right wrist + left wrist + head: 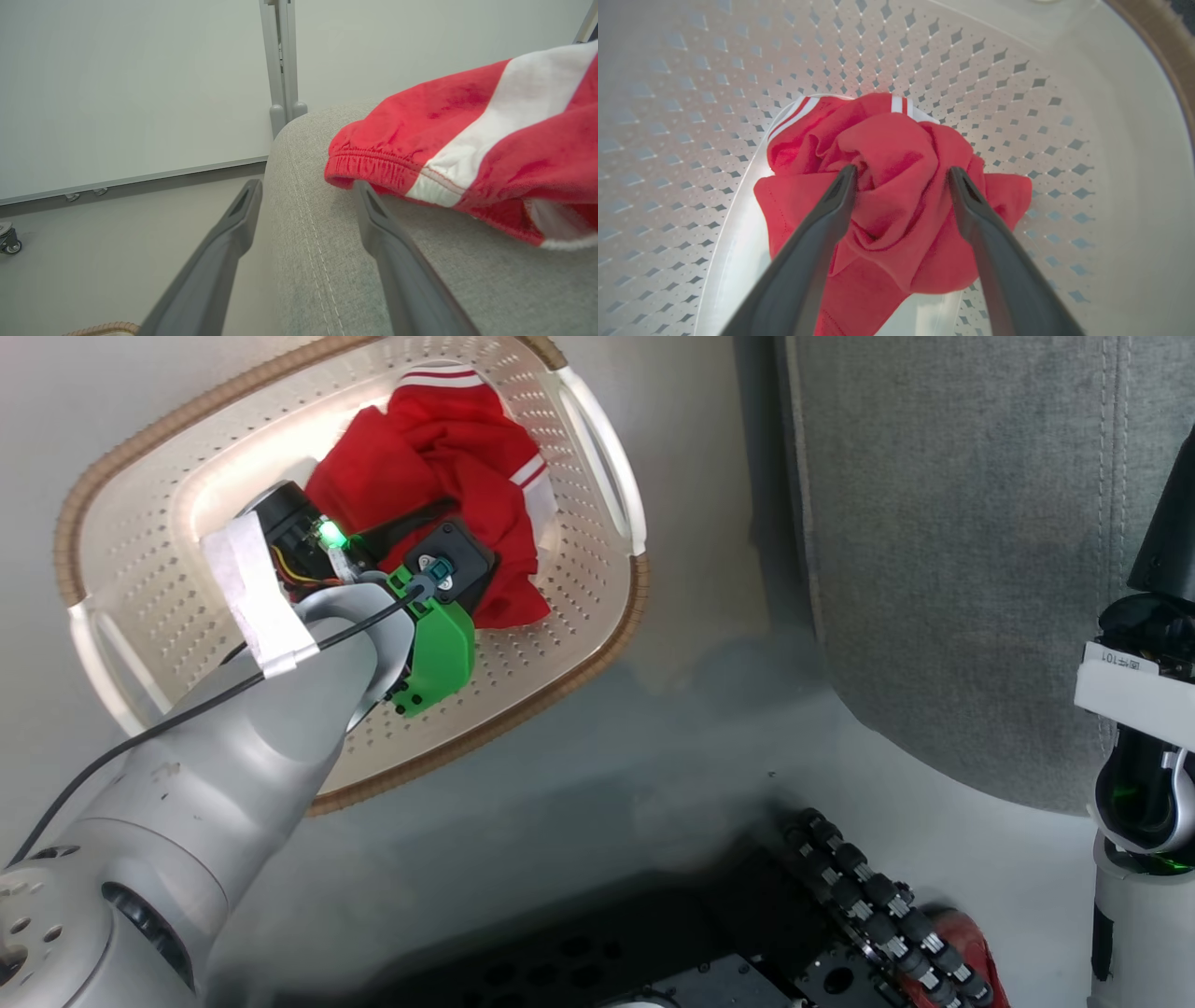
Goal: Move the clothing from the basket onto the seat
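Partly masked by the left gripper (901,173), the clothing (878,219) sits in the basket (1017,70).

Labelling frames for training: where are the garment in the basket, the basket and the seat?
garment in the basket (896,154), left wrist view, bunched middle fold.
basket (131,541), head view, bare perforated wall.
seat (934,569), head view, grey fabric.

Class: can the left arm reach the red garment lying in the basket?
Likely yes: the left gripper is inside the basket, fingers open either side of the red garment, nothing blocking.
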You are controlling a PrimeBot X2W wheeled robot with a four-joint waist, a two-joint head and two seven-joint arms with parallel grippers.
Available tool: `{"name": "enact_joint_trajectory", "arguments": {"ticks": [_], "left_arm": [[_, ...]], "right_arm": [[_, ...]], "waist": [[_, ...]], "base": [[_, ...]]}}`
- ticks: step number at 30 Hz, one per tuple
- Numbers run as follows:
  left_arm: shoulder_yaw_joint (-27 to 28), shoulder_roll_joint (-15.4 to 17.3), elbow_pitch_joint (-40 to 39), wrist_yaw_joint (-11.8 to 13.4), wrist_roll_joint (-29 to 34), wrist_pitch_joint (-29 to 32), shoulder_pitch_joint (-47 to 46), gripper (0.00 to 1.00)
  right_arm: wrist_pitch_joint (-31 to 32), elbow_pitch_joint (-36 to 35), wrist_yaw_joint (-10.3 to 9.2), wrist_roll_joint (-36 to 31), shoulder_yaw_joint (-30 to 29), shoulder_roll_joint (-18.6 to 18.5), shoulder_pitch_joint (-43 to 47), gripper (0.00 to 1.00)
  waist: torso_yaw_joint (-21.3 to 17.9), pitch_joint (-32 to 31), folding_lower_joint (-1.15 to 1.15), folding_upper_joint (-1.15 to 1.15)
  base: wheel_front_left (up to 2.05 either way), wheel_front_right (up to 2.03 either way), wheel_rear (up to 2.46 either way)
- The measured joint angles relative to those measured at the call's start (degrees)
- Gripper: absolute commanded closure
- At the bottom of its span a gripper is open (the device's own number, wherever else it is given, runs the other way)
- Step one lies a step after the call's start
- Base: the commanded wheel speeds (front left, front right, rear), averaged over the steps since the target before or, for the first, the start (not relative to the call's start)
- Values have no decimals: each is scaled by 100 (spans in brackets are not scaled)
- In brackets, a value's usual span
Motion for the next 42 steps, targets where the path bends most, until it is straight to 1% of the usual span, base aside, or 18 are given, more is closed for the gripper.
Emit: {"name": "enact_joint_trajectory", "arguments": {"ticks": [5, 6, 7, 11, 15, 19, 22, 26, 29, 34, 39, 42], "left_arm": [[-10, 10, 152, 0, 134, -4, -63, 0], [-11, 13, 160, 0, 200, -14, -74, 57], [-11, 15, 166, 0, 254, -71, -84, 100], [-12, -9, 186, 0, 296, -209, -85, 100], [-13, -48, 118, 0, 131, -300, 69, 100], [-10, -60, -53, 0, -101, -357, 279, 100], [156, -88, -394, 0, -330, -367, 469, 100], [559, -66, -873, 0, -369, -382, 872, 100], [964, -69, -1205, 15, -324, -382, 1280, 100], [1752, -129, -1837, 94, -107, -392, 2140, 100], [2483, -198, -2372, 112, 178, -391, 3005, 100], [2964, -226, -2774, 179, 431, -391, 3558, 100]], "right_arm": [[0, -44, 0, 29, 96, 1, -14, 0], [0, -53, 0, 26, 109, 1, -18, 0], [0, -59, 0, 18, 115, 1, -18, 0], [0, -70, 0, -49, 108, 2, -21, 0], [0, -52, 0, -129, 89, 2, -36, 0], [0, -18, 0, -261, 110, 4, -47, 0], [0, 30, 0, -532, 277, 5, -10, 0], [0, 134, 0, -730, 410, 9, 58, 0], [0, 267, 0, -853, 525, 11, 239, 0], [0, 515, 0, -1038, 739, 10, 668, 0], [0, 817, 0, -1067, 978, 10, 1204, 0], [0, 949, 0, -1138, 1141, 11, 1500, 0]], "waist": [[-169, 106, 0, 0], [-196, 123, 0, 0], [-217, 138, 0, 0], [-219, 109, 0, 0], [-179, -43, 0, 0], [-99, -328, 0, 0], [-15, -607, 0, 0], [116, -1049, 0, 0], [222, -1419, 0, 0], [407, -2132, -1, 0], [572, -2894, -1, 0], [667, -3408, -1, 0]], "base": [[0, 0, 0], [0, 0, 0], [0, 0, 0], [0, 0, 0], [0, 0, 0], [0, 0, 0], [0, 0, 0], [0, 0, 0], [0, 0, 0], [0, 0, 0], [0, 0, 0], [0, 0, 0]]}}
